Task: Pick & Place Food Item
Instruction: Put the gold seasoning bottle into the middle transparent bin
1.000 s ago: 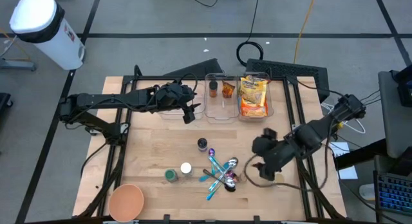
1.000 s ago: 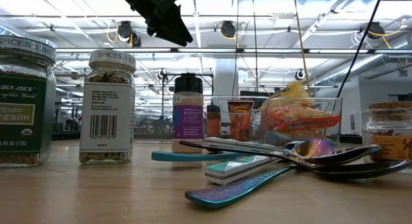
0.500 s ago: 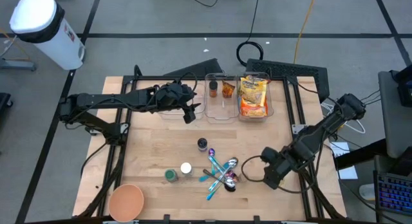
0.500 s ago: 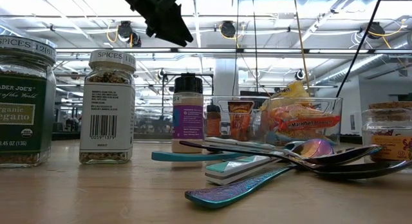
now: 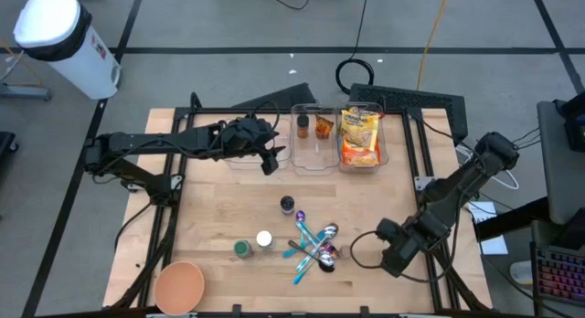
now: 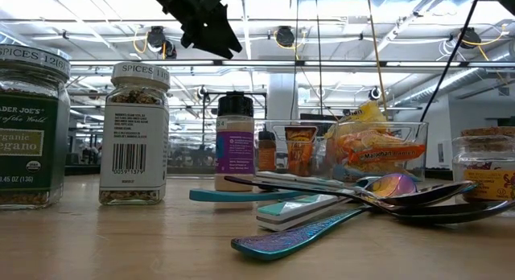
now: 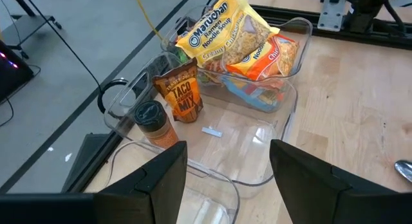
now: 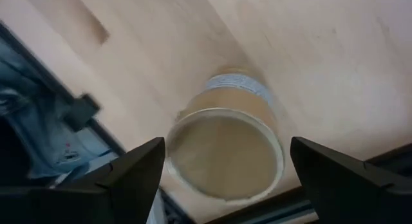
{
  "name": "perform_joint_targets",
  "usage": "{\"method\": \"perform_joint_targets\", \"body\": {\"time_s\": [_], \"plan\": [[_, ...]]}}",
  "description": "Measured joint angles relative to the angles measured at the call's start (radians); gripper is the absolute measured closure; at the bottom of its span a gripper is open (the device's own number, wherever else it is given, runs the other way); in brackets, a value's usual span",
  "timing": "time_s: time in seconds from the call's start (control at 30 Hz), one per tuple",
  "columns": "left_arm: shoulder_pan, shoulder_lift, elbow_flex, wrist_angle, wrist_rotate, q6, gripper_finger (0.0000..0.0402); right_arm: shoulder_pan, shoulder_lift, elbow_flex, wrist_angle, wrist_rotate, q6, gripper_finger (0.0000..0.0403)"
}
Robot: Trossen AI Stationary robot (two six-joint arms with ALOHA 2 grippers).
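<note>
A glass jar with a tan lid (image 8: 225, 153) stands upright on the wooden table near its right front corner; it is out of the low view (image 6: 487, 171). My right gripper (image 5: 395, 256) hangs over it, open, pointing down, one finger on either side of the jar (image 8: 226, 143) with a gap to each. My left gripper (image 5: 271, 161) is open and empty above the clear bins (image 5: 315, 158) at the far edge (image 7: 228, 153). The bins hold ramen packets (image 7: 238, 31), a taco mix packet (image 7: 182, 89) and a spice bottle (image 7: 153, 121).
A pile of coloured spoons (image 5: 315, 247) lies at the front middle, close to the left of my right gripper. Three spice jars (image 5: 242, 249) (image 5: 264, 238) (image 5: 288, 205) stand nearby. An orange bowl (image 5: 178, 286) sits at the front left corner. A dark frame rail (image 5: 430, 263) borders the right edge.
My right gripper has gone toward the table's near edge and a little to the right, ending over the tan-lidded jar.
</note>
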Motion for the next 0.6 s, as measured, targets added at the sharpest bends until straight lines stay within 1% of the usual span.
{"method": "perform_joint_targets", "body": {"time_s": [0.23,0.4,0.6], "plan": [[0.000,0.000,0.000,0.006,0.000,0.000,0.0172,0.007,0.001,-0.044,0.059,0.003,-0.004,0.0096],[0.000,0.000,0.000,0.024,-0.001,0.004,0.0172,0.006,-0.001,-0.049,0.033,0.015,-0.005,0.0131],[0.000,0.000,0.000,0.030,-0.001,0.006,0.0172,-0.002,-0.012,-0.052,0.047,0.049,-0.034,0.0132]]}}
